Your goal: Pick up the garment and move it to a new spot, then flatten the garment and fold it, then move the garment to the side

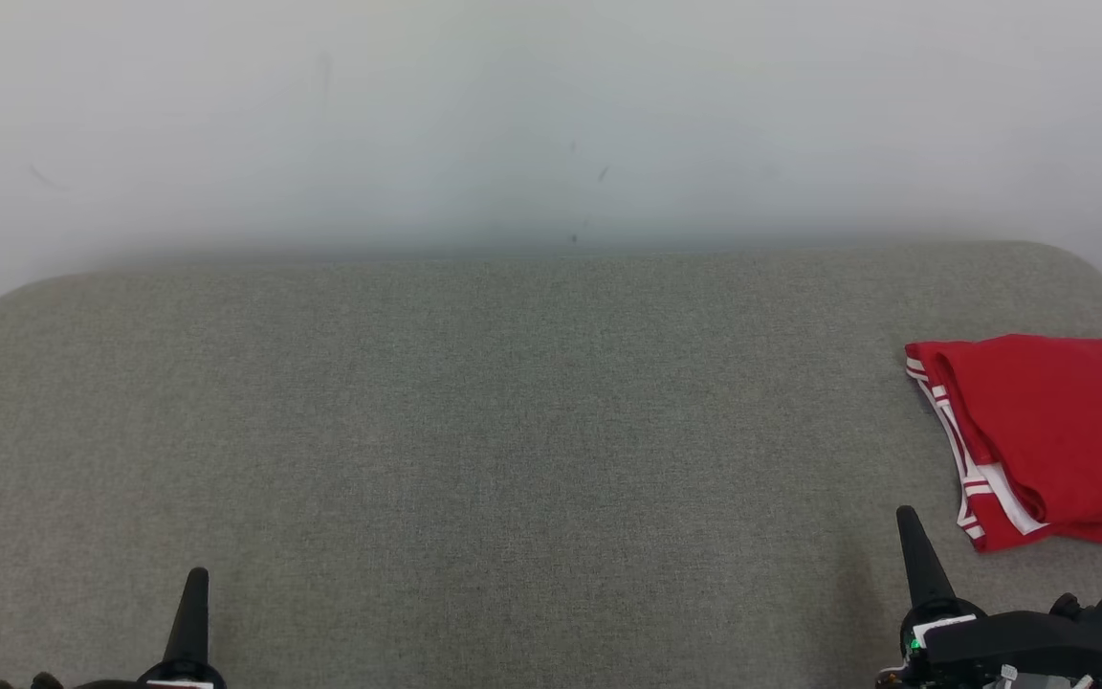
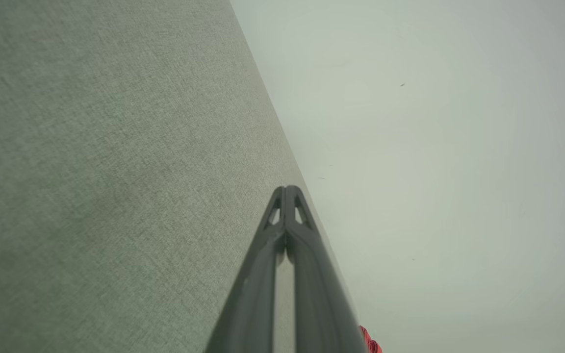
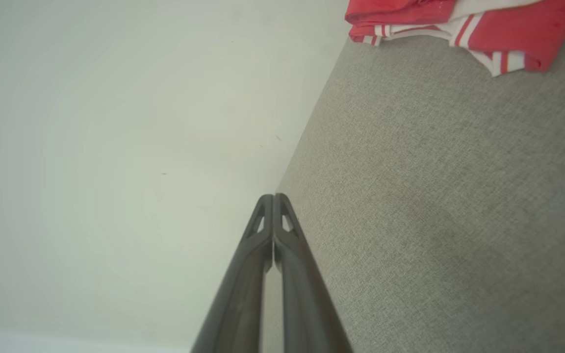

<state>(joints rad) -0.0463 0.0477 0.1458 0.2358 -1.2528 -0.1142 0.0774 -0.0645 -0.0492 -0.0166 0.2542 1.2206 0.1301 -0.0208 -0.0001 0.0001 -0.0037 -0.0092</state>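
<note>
The folded red garment (image 1: pixel 1053 435) is found at the grey cushion's (image 1: pixel 513 431) right edge, just beyond and right of the right gripper (image 1: pixel 910 536), judged the nearer arm. Both it and the left gripper (image 1: pixel 195 588), well apart leftward, are pinched together, empty.

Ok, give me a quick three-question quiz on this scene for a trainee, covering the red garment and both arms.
1. True or false: the red garment lies at the robot's right end of the grey fabric surface.
2. Pick one: the jaws on both arms are A) open, B) shut on nothing, C) shut on the garment.
3. Fill the gap: the garment's striped trim is red and ____.

Key: 1 true; 2 B; 3 white.
</note>
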